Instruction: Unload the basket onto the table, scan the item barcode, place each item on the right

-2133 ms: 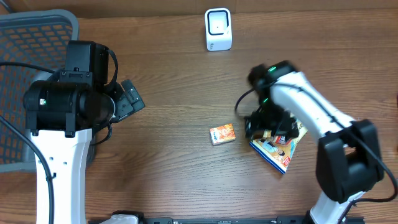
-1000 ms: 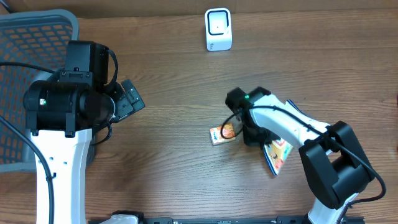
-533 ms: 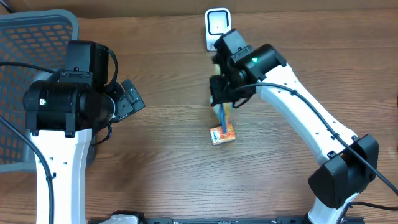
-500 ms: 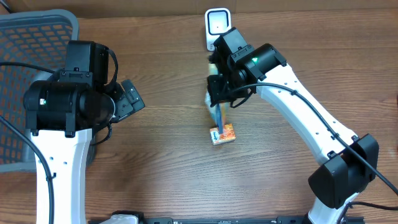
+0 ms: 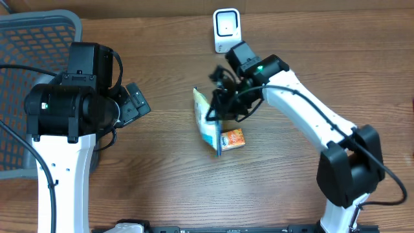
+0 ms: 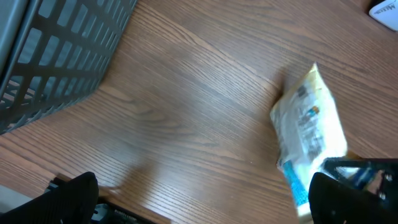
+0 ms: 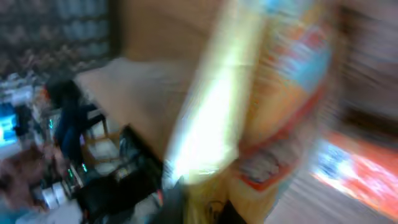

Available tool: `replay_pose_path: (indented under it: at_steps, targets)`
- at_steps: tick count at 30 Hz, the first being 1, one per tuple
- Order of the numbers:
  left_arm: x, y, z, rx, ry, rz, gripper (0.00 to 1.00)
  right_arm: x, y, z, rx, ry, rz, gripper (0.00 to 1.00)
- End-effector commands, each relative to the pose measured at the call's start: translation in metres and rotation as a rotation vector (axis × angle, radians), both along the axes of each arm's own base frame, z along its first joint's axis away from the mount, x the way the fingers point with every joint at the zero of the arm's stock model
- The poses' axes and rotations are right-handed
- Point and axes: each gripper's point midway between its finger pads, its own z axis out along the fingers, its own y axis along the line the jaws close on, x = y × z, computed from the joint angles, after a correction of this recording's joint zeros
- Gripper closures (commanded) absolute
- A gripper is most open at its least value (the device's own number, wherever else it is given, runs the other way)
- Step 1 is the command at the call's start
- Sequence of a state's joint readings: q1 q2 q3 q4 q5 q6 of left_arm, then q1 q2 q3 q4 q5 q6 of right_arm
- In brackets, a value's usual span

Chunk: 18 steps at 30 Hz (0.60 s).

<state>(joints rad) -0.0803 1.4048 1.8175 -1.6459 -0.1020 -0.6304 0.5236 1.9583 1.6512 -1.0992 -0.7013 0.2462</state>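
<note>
The item, a pale snack bag [image 5: 206,123] with a blue edge, hangs tilted over the table's middle, below and left of the white scanner [image 5: 227,30]. My right gripper [image 5: 224,107] is shut on the bag's right side. Although the right wrist view is heavily blurred, the yellow and orange bag [image 7: 267,93] fills it, pinched between the dark fingers of my right gripper [image 7: 202,208]. My left gripper [image 5: 134,103] stands wide open at the left, holding nothing. In its wrist view the bag [image 6: 308,134] is off to the right, well ahead of my left gripper [image 6: 205,205].
A small orange box [image 5: 233,138] lies on the table just right of the bag's lower end. A grey mesh basket [image 5: 26,58] fills the far left, and its wall [image 6: 68,50] shows in the left wrist view. The table's top lies beneath the left fingers.
The right arm carried the bag from the table's right up before the scanner, then swung it down and left. The left arm has not moved.
</note>
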Motion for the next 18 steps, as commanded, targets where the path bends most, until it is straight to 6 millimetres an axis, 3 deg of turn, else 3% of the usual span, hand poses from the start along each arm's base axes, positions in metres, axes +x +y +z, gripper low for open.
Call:
replay_pose_path:
  at_steps: [1, 6, 11, 14, 18]
  targets:
    - [0.0, 0.004, -0.001, 0.005, 0.002, 0.029, 0.0, 0.04, -0.069, -0.034, -0.277, -0.039, -0.205, 0.71]
    - [0.0, 0.004, -0.001, 0.005, 0.002, 0.029, 0.0, 0.063, -0.143, -0.046, -0.479, -0.063, -0.339, 0.55]
    - [0.0, 0.004, -0.001, 0.005, 0.002, 0.029, 0.01, 0.074, -0.186, -0.045, -0.513, -0.042, -0.411, 0.48]
    - [0.0, 0.004, -0.001, 0.005, 0.002, 0.029, 0.0, 0.075, -0.191, -0.04, -0.499, -0.037, -0.414, 0.49]
    - [0.0, 0.004, -0.001, 0.005, 0.002, 0.029, 0.0, 0.071, -0.155, -0.027, -0.315, -0.087, -0.239, 0.49]
